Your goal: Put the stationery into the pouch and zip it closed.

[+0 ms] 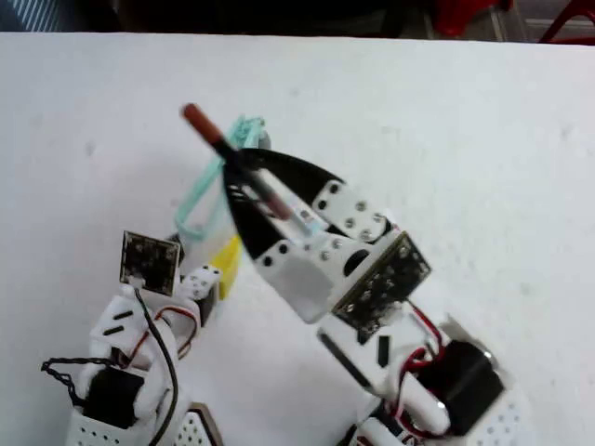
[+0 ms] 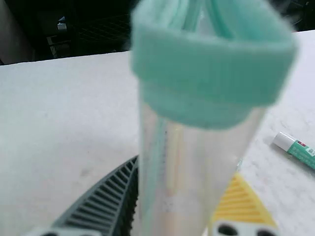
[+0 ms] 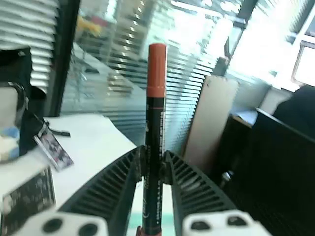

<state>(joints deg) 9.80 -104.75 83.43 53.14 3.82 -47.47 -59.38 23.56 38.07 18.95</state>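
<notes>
The right gripper (image 1: pixel 234 167) is clamped on the marker (image 1: pixel 209 133) about midway along its barrel. In the right wrist view the barrel runs straight out between the jaws, with the reddish-brown cap at the far end, away from the arm. The left gripper (image 2: pixel 184 172), with one grey jaw and one yellow, is clamped on the lower part of the clear pouch (image 2: pixel 211 73), which stands out from it with its teal rim at the far end. In the high view the marker lies across that rim, not in line with the pouch's length, and its cap end is past the rim on the side away from both arms. I judge that the marker must be swung into line with the pouch before it can go in. Whether the mouth gapes wide enough, I cannot tell. A white-capped tube (image 2: pixel 295 146) lies on the surface (image 1: pixel 446 121) beside the pouch, toward the right arm. The print on the marker and the tube is too small to read.
</notes>
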